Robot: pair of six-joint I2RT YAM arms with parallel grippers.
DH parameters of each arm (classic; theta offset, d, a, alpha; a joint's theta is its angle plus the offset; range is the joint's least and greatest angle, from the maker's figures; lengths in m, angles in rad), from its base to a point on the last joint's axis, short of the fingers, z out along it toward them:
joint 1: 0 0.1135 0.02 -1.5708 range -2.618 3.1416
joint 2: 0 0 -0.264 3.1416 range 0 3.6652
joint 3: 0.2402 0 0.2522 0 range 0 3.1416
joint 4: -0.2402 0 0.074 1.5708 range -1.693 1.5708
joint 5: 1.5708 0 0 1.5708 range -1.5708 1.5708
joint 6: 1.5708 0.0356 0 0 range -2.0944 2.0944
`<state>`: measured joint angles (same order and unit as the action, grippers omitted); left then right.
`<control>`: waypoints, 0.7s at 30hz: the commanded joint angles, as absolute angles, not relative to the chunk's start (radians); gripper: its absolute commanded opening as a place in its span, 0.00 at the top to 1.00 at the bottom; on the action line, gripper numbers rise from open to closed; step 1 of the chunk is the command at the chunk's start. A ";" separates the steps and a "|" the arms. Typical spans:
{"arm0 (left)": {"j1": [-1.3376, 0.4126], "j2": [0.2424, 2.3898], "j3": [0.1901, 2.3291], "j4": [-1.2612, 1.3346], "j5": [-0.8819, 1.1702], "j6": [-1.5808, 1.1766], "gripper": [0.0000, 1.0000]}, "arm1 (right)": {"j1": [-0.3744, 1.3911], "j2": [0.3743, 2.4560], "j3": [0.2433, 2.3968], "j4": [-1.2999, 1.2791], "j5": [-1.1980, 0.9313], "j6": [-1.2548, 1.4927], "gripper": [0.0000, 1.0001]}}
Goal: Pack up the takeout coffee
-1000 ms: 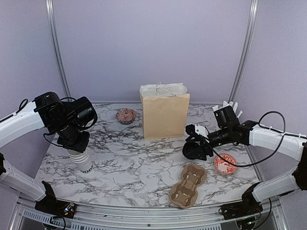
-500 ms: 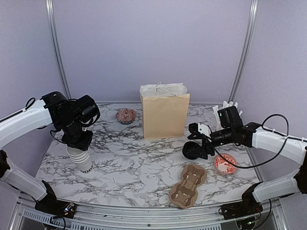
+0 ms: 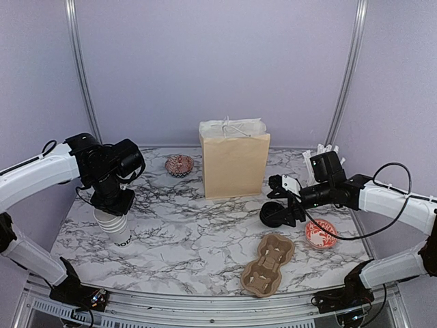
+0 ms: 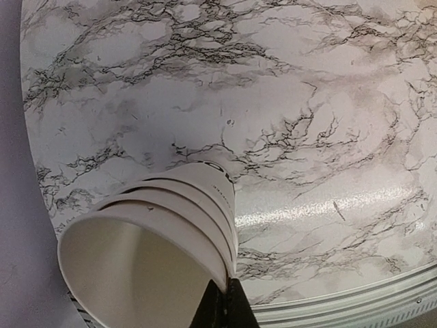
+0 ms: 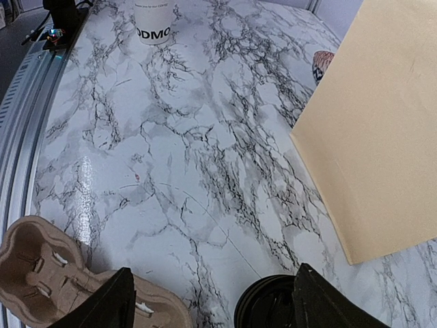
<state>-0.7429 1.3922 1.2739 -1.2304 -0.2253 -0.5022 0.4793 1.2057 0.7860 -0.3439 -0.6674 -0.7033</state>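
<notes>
The step in hand looks like taking hold of the paper cups with the left hand; the lid (image 5: 270, 305) lies flat on the table (image 3: 191, 239) in front of the bag (image 3: 234, 164) and to its right, between bag and carrier (image 3: 268, 265). To take up the lid well, the right hand (image 3: 283, 212) should centre over it so both fingers meet the rim at opposite points. It should then come down square and close gently, since a thin plastic lid may skid or flip if caught off-centre. That hand is spread wide. The lid sits nearer one finger than the other, and I cannot tell whether the nearer one touches it; the other does not, and the hand holds nothing. The cups (image 3: 117, 229), a nested white stack with no lid on, are well to the left of the bag. The left hand (image 4: 222, 311) is pressed together on the stack's rim, pinching the wall at one spot from above. The stack leans a little, and whether its base rests on the table is unclear. A level, steady stack would make lidding easier.
</notes>
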 commanded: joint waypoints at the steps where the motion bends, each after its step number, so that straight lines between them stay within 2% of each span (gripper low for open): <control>1: -0.738 1.389 1.289 -1.232 -0.223 -0.484 1.00 | 0.474 1.209 0.784 -0.327 -0.664 -0.705 0.23; 6: -0.734 1.403 1.323 -1.246 -0.268 -0.464 1.00 | 0.474 1.220 0.786 -0.328 -0.664 -0.712 0.23; 12: -0.681 1.521 1.451 -1.286 -0.451 -0.379 1.00 | 0.474 1.232 0.794 -0.339 -0.687 -0.707 0.23; 21: -0.561 1.646 1.623 -1.243 -0.348 -0.261 1.00 | 0.472 1.232 0.788 -0.338 -0.670 -0.703 0.23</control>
